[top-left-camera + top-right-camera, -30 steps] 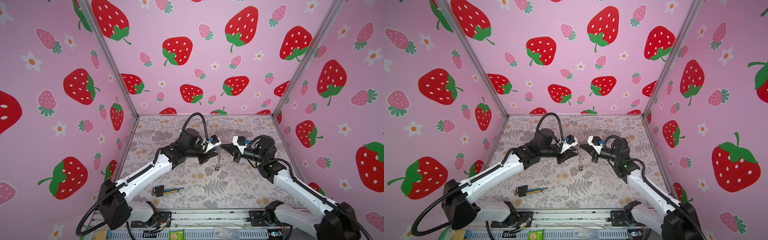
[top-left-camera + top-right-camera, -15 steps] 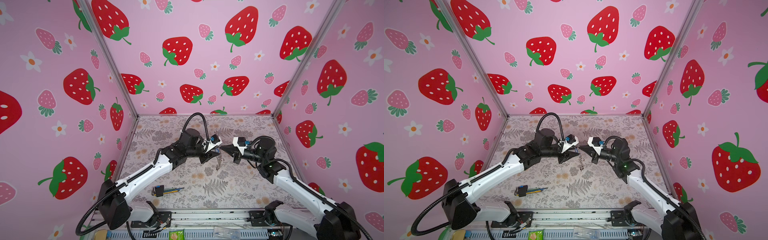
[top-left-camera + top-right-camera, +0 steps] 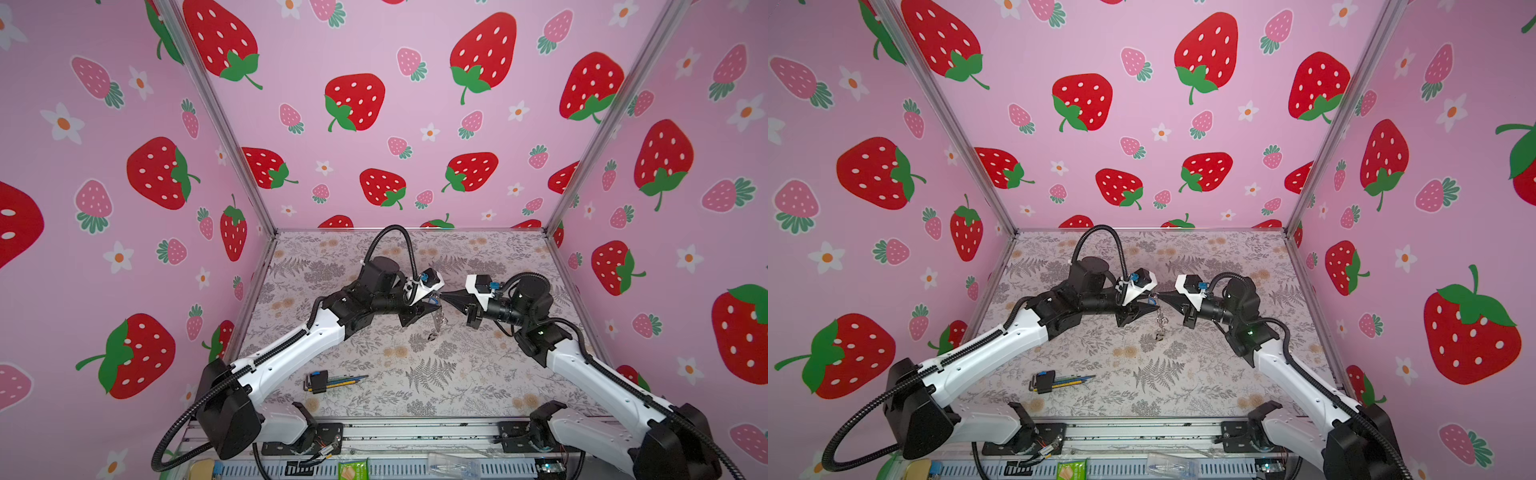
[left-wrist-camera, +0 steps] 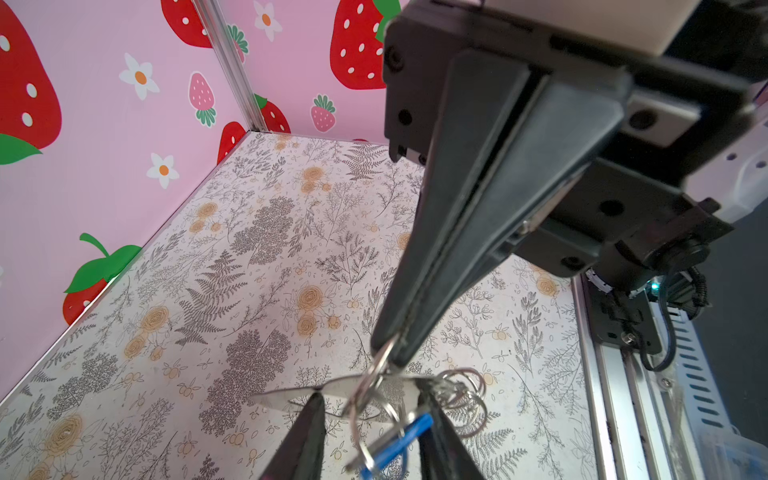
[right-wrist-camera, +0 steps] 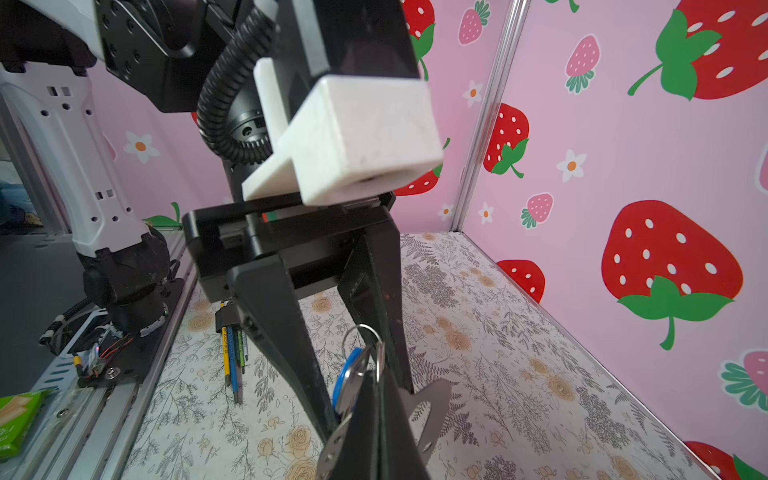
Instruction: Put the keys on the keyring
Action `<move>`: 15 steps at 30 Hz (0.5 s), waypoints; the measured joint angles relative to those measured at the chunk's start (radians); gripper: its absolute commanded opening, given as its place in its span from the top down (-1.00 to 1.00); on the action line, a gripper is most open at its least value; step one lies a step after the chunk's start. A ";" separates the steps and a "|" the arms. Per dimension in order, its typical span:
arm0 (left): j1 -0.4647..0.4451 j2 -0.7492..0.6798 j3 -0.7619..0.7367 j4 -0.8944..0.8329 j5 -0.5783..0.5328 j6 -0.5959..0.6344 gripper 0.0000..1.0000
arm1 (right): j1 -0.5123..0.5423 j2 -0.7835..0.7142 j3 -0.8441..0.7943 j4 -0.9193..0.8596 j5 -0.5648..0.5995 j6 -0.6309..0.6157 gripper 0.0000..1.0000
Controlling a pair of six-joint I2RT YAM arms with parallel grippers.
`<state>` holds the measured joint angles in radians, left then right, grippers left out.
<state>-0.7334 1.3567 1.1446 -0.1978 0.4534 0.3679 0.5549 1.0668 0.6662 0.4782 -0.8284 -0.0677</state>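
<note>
Basically mid-threading, I'd say: right end effector (image 4: 388,353) clamped the keyring (image 5: 432,405), left end effector (image 4: 370,395) gaped loosely around the blue-tagged key (image 4: 403,436); next needed careful ring alignment.

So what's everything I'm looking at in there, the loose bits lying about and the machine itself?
walls: three, pink with strawberry print, around the table.
table: one, grey and tan floral print, under everything.
hex-key bundle: one, black and blue holder, lying on the table near the front.
snack packet: one, green, at the front rail.
keyring: one, flat grey-brown holder with metal rings, held in mid-air.
blue-tagged key: one, silvery, hanging between the grippers; a piece dangling lower is too small to name.
left arm, right arm: white and black, reaching in from the front corners.
left gripper: black, open, the key between its fingers.
right gripper: black, shut on a keyring ring.
</note>
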 measured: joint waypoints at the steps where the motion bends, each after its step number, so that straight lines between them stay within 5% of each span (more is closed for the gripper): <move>1: 0.000 0.000 0.000 0.000 0.000 -0.001 0.17 | 0.000 0.000 -0.001 0.000 0.002 0.000 1.00; 15: -0.001 0.000 0.000 0.016 -0.027 -0.035 0.18 | 0.000 0.000 -0.005 0.001 0.028 0.001 1.00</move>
<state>-0.7341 1.3567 1.1446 -0.1818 0.4263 0.3328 0.5549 1.0668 0.6609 0.4789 -0.8005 -0.0666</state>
